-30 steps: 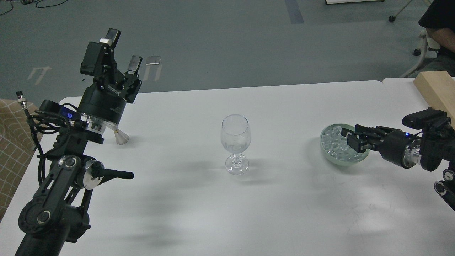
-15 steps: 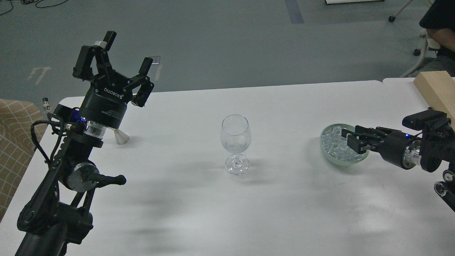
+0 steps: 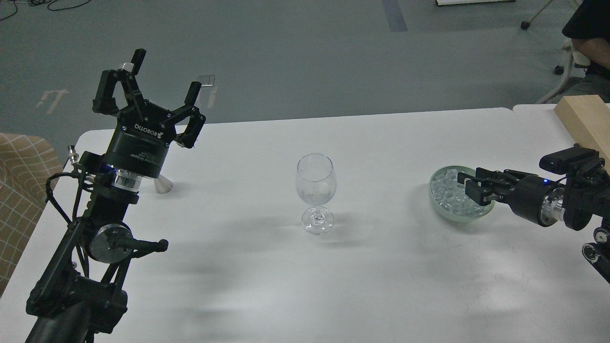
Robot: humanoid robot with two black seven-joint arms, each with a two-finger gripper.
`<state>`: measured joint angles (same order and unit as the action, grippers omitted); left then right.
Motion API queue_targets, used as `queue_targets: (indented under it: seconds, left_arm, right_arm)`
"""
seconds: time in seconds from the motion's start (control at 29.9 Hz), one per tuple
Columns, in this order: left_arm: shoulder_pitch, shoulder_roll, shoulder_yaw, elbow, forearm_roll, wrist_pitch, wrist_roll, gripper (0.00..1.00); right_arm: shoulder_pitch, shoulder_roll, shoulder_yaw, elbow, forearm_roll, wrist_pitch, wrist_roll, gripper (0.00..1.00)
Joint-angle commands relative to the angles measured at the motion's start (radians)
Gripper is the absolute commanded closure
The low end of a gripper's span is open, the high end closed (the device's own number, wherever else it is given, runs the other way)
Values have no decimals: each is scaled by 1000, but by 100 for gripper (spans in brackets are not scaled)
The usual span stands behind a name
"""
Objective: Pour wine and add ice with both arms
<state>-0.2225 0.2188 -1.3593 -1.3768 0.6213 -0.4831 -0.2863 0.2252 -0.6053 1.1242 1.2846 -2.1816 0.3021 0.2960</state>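
A clear stemmed wine glass (image 3: 316, 190) stands upright in the middle of the white table (image 3: 381, 143); I see no wine in it. A pale green bowl (image 3: 443, 209) at the right holds many small clear ice cubes (image 3: 445, 190). My right gripper (image 3: 469, 186) reaches in low from the right, over the bowl's near side among the ice; it is dark and its fingers are partly open. My left gripper (image 3: 157, 81) is raised above the table's far left corner, fingers spread open and empty. No other wine vessel is in view.
A small silver cone-shaped piece (image 3: 163, 185) stands on the table just behind my left wrist. A light wooden block (image 3: 584, 121) lies at the far right. A seated person (image 3: 588, 33) is at the top right. A tan checked cloth (image 3: 19, 171) is off the left edge.
My left gripper has turned about its wrist and shifted a little left, its fingers still spread wide. The right arm, bowl and glass have not moved.
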Motion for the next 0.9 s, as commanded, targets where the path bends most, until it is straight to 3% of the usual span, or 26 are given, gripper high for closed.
queue_targets:
  seconds: [0.0,0.57,0.87]
  left_arm:
    - [2,4,3,2,0,3,6,2]
    - [29,2,-8,-13,12,8,9,2]
    - [29,4,-7,-11,14,8,9,2]
  right_arm:
    - [3,-5,0,-2,0,0,0,51]
    - [31,-8,-43,-1,0,2,0,51]
    - [59,-74,-89,-1,0,2,0,51]
